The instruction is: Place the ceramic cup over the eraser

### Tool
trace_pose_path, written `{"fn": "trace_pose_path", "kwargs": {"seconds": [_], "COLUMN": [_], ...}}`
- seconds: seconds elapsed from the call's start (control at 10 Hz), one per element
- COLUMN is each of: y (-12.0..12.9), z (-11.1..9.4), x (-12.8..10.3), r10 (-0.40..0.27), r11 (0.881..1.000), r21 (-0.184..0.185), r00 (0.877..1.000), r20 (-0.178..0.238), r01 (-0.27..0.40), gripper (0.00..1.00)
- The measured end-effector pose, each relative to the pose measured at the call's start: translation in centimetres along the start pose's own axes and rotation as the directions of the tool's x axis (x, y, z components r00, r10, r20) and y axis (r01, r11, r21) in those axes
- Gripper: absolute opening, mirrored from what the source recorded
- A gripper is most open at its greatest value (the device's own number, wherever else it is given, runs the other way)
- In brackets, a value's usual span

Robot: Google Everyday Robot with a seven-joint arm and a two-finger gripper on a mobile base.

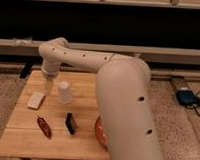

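**Cup not over eraser yet: tip and miss risks ahead**

Arm (123, 95): the big white links fill the right half of the view and hide the right part of the table (21, 136). Anything under there goes unseen.

Orange-red bowl (99, 132): at the arm's edge, half hidden, right of the eraser. It's close enough that a wide swing with the cup could clip it.

Ceramic cup (65, 92): upright on the table, back-centre, mouth orientation unclear. If the mouth is up it needs flipping before it can cover anything, and a flip is the likeliest place to drop it.

Gripper (48, 85): hangs off the wrist just left of the cup, well above the table. Can't tell how far open it is, but it isn't touching the cup. It seems to hold nothing. Sideways contact before a proper grip would likely knock the cup over, since it's tapered and light-looking.

White flat piece (36, 99) and dark red object (43, 127): left side, apart from the route.

Eraser (70, 123): in front of the cup, uncovered. It's narrower than the cup, but an off-centre lowering would land the rim on it and leave the cup tilted.
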Motion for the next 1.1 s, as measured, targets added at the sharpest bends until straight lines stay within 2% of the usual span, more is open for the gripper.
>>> {"fn": "trace_pose_path", "kwargs": {"seconds": [0.2,0.3,0.8,1.1], "y": [0.6,0.7,0.3,-0.5], "z": [-0.5,-0.5,1.3,2.6], "x": [3.4,4.2,6.7,7.3], "r10": [0.049,0.065,0.114,0.114], "r11": [0.999,0.998,0.993,0.992], "r21": [0.0,0.0,-0.02,-0.034], "r00": [0.998,0.996,0.989,0.986], "r20": [-0.05,-0.061,-0.098,-0.119], "r01": [-0.049,-0.065,-0.117,-0.119], "gripper": [0.8,0.8,0.8,0.8]}}
